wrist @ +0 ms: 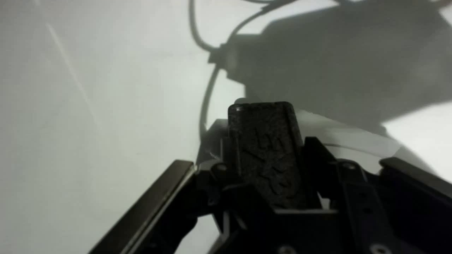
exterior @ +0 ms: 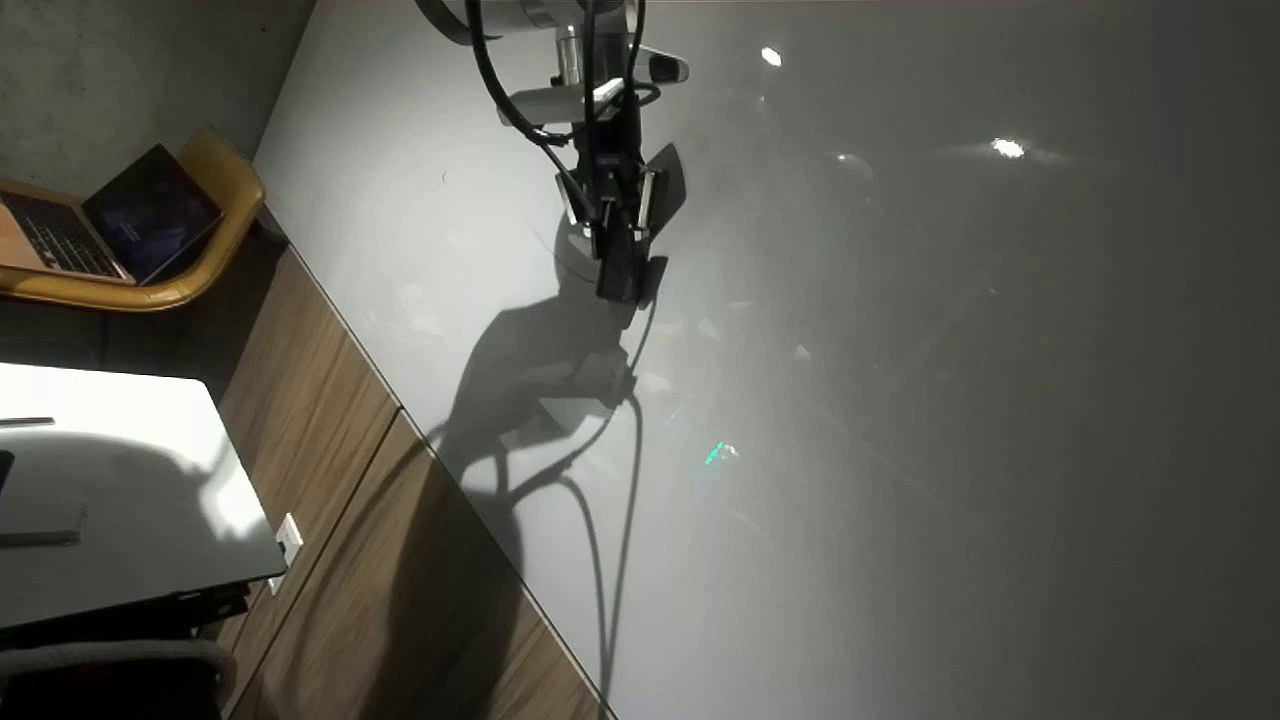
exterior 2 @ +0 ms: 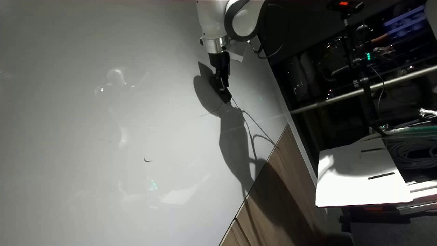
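Note:
A dark oblong block (wrist: 268, 141) with scribble-like lines on its face is clasped between the fingers of my gripper (wrist: 269, 150) in the wrist view. Both exterior views show the black gripper (exterior: 615, 220) hanging from the arm, with the block (exterior: 620, 270) jutting from its tip over a pale glossy surface (exterior 2: 136, 112). Whether the block (exterior 2: 223, 96) touches that surface cannot be told. A thin dark line (exterior 2: 212, 112) runs on the surface close to the block. Farther off lies a small curved dark mark (exterior 2: 147, 159).
Wood panelling (exterior: 390, 520) borders the glossy surface. An exterior view shows a laptop (exterior: 150, 220) on a tan chair (exterior: 215, 180) and a white tabletop (exterior: 130, 400). Elsewhere stand a white panel (exterior 2: 362, 184) and a dark camera stand (exterior 2: 365, 89). Arm shadows cross the surface.

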